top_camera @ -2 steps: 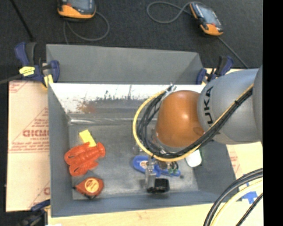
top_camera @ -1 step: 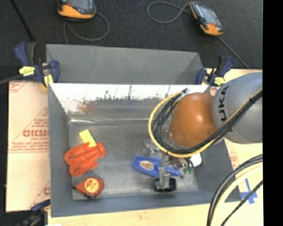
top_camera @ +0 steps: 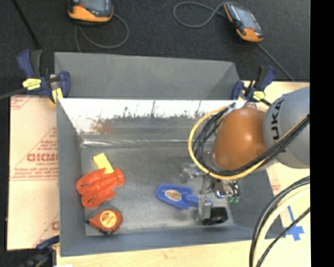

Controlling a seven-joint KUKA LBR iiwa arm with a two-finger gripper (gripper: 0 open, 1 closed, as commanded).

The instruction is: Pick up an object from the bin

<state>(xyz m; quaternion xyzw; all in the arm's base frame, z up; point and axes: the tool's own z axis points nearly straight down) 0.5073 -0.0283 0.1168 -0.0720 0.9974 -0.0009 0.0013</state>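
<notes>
My claw (top_camera: 206, 207) sits low in the lower right of the bin (top_camera: 141, 161), at the right end of a flat blue tag (top_camera: 175, 196) with an oval label. I cannot tell whether it is spread or pressed together. An orange toy (top_camera: 99, 185), a yellow block (top_camera: 103, 162) and an orange tape measure (top_camera: 107, 220) lie at lower left.

Dark matte black floor (top_camera: 151, 31) at the top and far left, rounded orange-and-grey handheld device (top_camera: 90, 9) lying up at eleven o'clock, second orange-and-grey handheld unit (top_camera: 242, 20) at one o'clock, thin black cable (top_camera: 127, 29) looping across the floor at twelve.
</notes>
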